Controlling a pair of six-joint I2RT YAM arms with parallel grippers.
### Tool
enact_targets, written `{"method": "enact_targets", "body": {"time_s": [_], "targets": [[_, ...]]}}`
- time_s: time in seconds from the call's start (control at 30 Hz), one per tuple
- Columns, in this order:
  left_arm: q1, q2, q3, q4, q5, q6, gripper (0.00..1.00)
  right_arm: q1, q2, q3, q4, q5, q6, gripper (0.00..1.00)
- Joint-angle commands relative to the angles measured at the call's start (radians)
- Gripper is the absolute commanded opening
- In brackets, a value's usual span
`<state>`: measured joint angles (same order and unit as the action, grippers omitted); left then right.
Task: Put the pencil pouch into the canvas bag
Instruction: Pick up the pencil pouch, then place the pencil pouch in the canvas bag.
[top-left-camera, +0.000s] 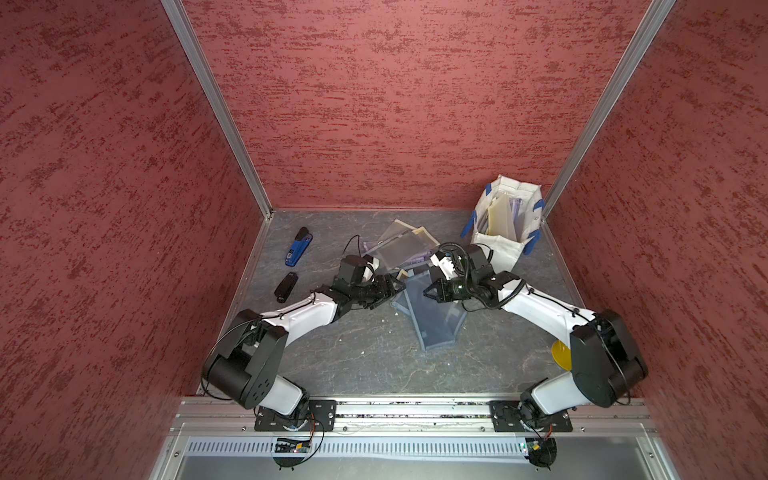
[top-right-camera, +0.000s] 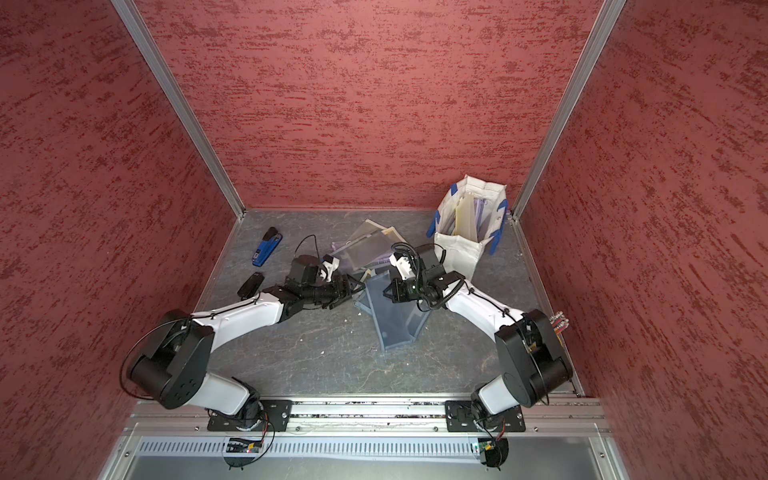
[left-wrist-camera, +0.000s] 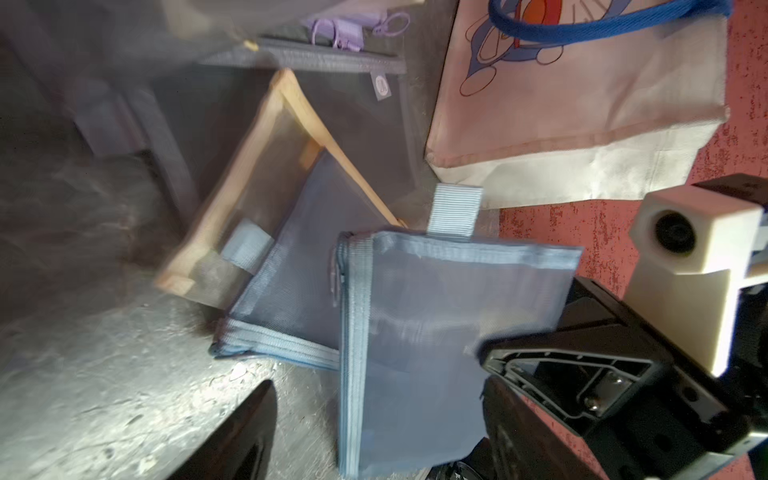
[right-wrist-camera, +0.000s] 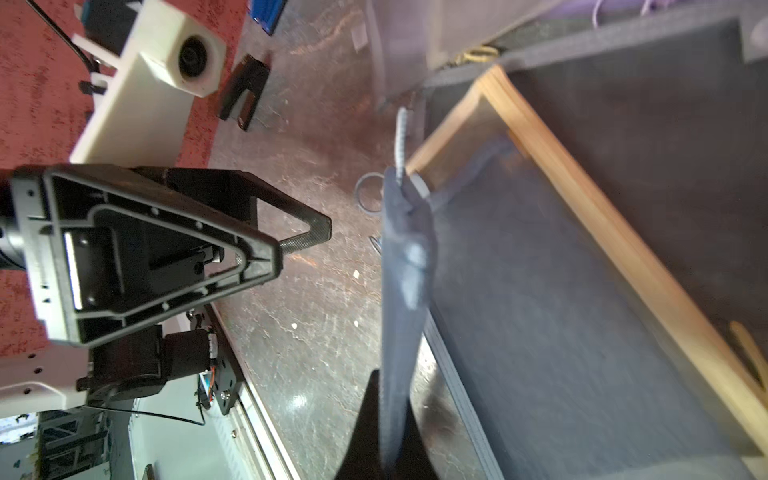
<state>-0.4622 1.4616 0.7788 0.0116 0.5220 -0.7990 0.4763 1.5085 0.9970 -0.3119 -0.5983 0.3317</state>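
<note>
Blue mesh pencil pouch (top-left-camera: 434, 324) pinched mid-table, canvas bag (top-left-camera: 498, 249) in the far-right corner.
The pouch's edge is nipped between the fingers of the right gripper (top-left-camera: 428, 293); the left gripper (top-left-camera: 398, 288) sits just beside it, fingers spread, holding nothing. Beyond lies a heap of mesh pouches (top-left-camera: 397, 247).

The pencil pouch (left-wrist-camera: 436, 332) is fine grey-blue see-through mesh cloth, edged in ribbed woven tape. The canvas bag (top-left-camera: 498, 249), at the far right corner of the table (top-left-camera: 353, 353), is matt off-white cloth with blue webbing handles (left-wrist-camera: 602, 27). The table is grey, marbled, faintly glossy. The walls (top-left-camera: 395, 104) look rough, the frame rails (top-left-camera: 220, 112) brushed metal. The left gripper (right-wrist-camera: 305, 243) is matt black plastic, pads (right-wrist-camera: 313, 240) knurled
</note>
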Motion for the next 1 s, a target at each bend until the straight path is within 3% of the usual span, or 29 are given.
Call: {"method": "enact_targets", "body": {"time_s": [0.0,0.3,0.5,0.73,0.8,0.97], "targets": [[0.017,-0.07,0.078,-0.189,-0.033,0.148,0.83,0.004,-0.031,0.129,-0.087,0.033,-0.02,0.0],[0.01,-0.158,0.256,-0.402,-0.121,0.276,0.99,-0.069,0.112,0.621,-0.376,0.148,-0.053,0.0],[-0.055,-0.157,0.37,-0.478,-0.183,0.354,0.99,-0.158,0.28,1.022,-0.572,0.244,-0.051,0.0],[-0.161,-0.09,0.511,-0.545,-0.25,0.438,0.99,-0.286,0.54,1.618,-0.818,0.344,-0.055,0.0],[-0.192,-0.069,0.549,-0.544,-0.26,0.465,1.0,-0.318,0.575,1.695,-0.833,0.357,-0.056,0.0],[-0.235,-0.006,0.654,-0.515,-0.263,0.495,0.99,-0.393,0.537,1.641,-0.798,0.386,-0.08,0.0]]}}
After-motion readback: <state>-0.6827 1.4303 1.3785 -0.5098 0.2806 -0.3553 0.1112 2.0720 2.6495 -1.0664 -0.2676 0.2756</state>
